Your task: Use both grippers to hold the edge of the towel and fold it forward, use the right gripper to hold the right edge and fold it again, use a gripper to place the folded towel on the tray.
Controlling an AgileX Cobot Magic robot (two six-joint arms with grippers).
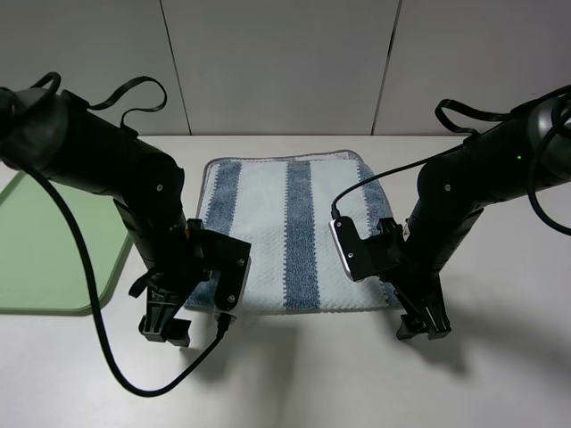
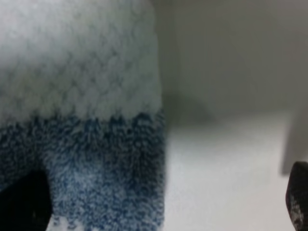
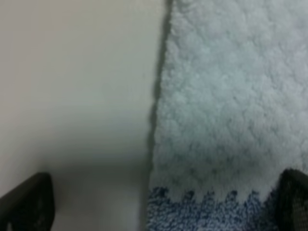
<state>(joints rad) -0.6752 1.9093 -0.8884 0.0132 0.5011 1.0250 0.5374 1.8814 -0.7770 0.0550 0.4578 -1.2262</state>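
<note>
we see the towel [image 1: 294, 236] lying flat on the white table [image 1: 500, 366], with the tray [image 1: 45, 250] to its left. our left gripper [image 1: 165, 328] and right gripper [image 1: 425, 325] sit at its near corners, jaws spread wide, each straddling the near edge and gripping nothing.

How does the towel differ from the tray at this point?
The towel is striped blue-grey and white, textured; the tray is plain light green, smooth. The towel lies mid-table; the tray sits far left, cut by the frame. Both lie flat on the table.
</note>
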